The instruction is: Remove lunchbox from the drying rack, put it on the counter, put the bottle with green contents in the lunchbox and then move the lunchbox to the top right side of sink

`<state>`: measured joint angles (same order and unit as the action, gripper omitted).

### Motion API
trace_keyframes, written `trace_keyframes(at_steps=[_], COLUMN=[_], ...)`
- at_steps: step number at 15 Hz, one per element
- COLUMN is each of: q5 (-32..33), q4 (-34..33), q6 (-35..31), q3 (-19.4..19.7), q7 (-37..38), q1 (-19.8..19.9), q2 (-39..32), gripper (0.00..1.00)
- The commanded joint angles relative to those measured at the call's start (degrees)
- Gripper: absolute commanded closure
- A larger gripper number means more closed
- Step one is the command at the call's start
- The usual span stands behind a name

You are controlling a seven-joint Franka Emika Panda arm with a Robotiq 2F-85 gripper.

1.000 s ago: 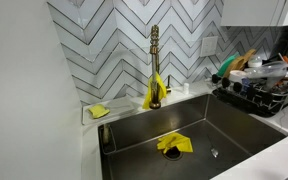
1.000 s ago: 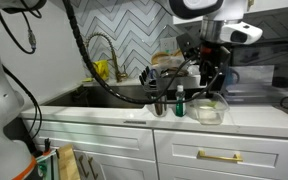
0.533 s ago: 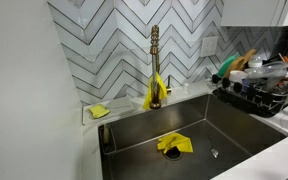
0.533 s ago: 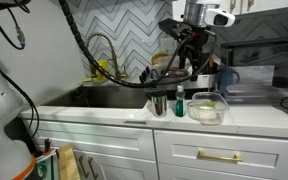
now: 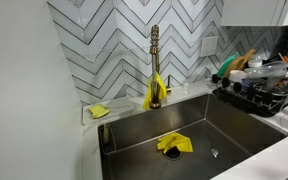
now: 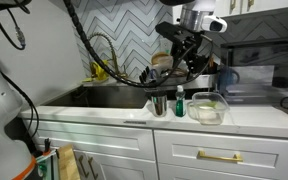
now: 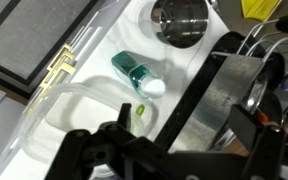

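The lunchbox point(image 6: 209, 108) sits on the counter point(image 6: 254, 117) just beside the green bottle point(image 6: 180, 101), while the jaws hang above, spread and empty.

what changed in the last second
The gripper rose from just above the clear plastic lunchbox and shifted toward the stainless-steel sink. The lunchbox, the small bottle with green contents beside it on the white counter and the yellow cloth in the sink stayed put.
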<state>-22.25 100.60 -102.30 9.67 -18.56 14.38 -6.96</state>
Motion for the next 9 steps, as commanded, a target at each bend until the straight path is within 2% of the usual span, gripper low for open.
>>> trace_keyframes(at_steps=[1, 5, 9], q5=[-2.72, 1.19, 4.66], q4=[4.15, 5.96, 7.88], q6=[0.84, 2.05, -1.41], q3=[-0.48, -0.24, -0.41], q7=[-10.79, -17.75, -21.77], q1=[0.16, 0.01, -0.78], q2=[1.94, 2.42, 3.19], gripper=[0.00, 0.00, 0.00])
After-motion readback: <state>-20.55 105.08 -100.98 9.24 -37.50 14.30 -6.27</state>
